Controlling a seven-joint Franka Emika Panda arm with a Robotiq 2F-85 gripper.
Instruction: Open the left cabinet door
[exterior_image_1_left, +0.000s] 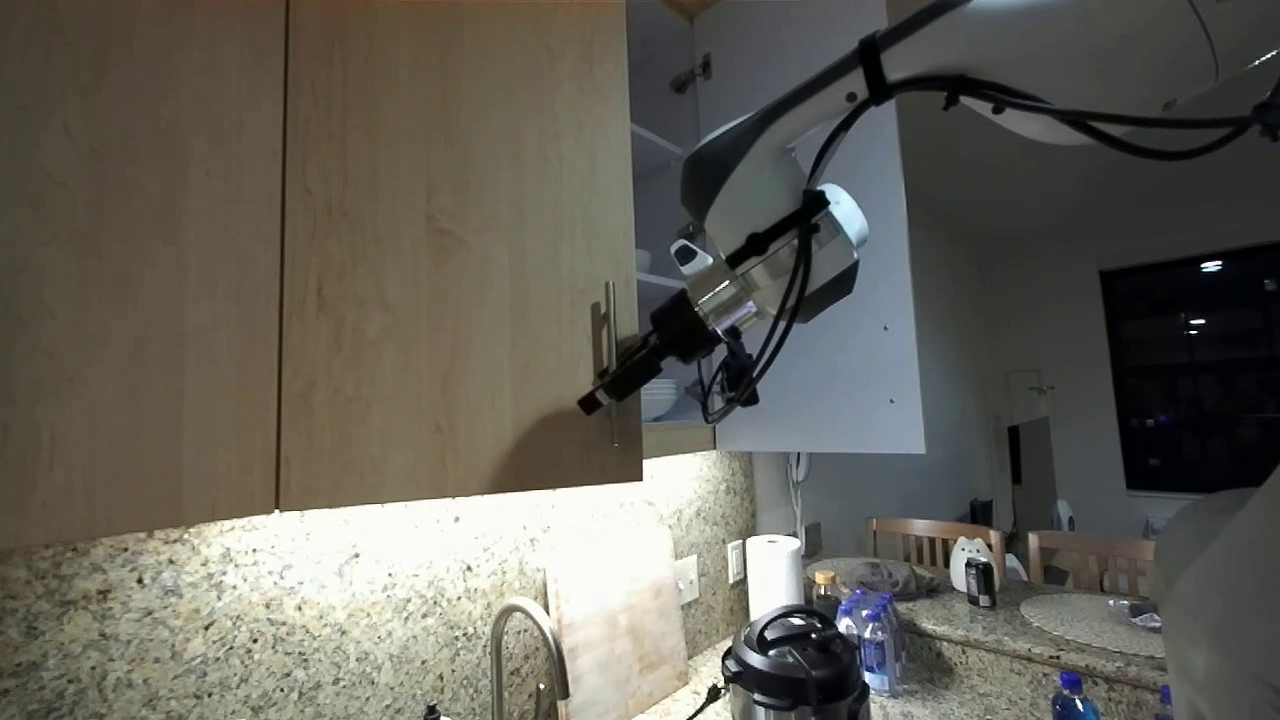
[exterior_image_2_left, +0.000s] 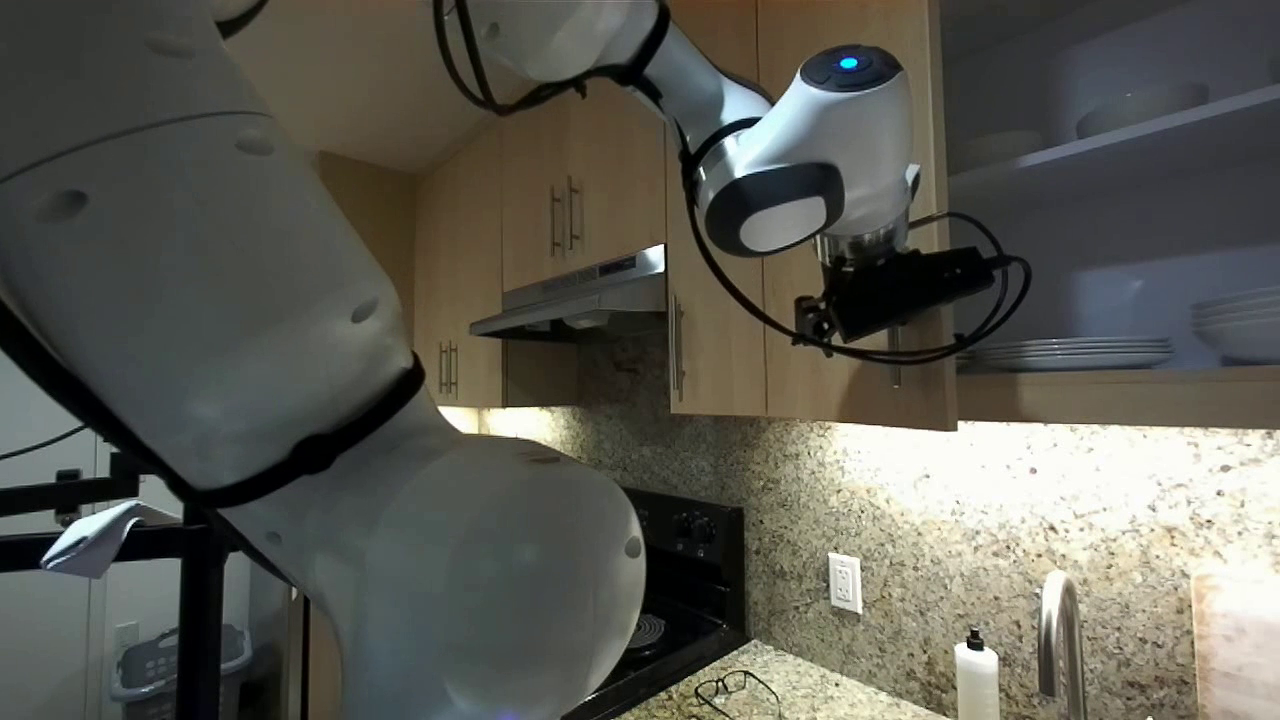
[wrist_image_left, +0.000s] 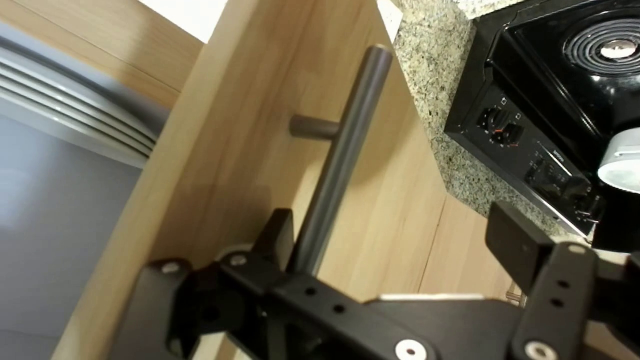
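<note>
The left cabinet door (exterior_image_1_left: 450, 230) is a tall wood-grain panel; in an exterior view it (exterior_image_2_left: 840, 392) appears closed or nearly so. Its slim bar handle (exterior_image_1_left: 612, 320) runs vertically near the free edge. At the handle's lower half, my gripper (exterior_image_1_left: 592, 403) reaches in at a slant from the right. In the wrist view, the gripper (wrist_image_left: 395, 227) is open, with its fingers wide apart. The handle (wrist_image_left: 345, 150) passes between them, close to the left finger (wrist_image_left: 280, 232) and far from the right one. Whether that finger touches the bar, I cannot tell. The gripper's linkage hides part of the handle.
A pale door (exterior_image_1_left: 810, 350) stands swung out to the right, behind the arm. Plates (exterior_image_2_left: 1075, 353) and bowls sit on the exposed shelves. A range hood (exterior_image_2_left: 580, 297) juts out beyond the neighbouring panel. Below are a faucet (exterior_image_1_left: 525, 640) and pressure cooker (exterior_image_1_left: 797, 665).
</note>
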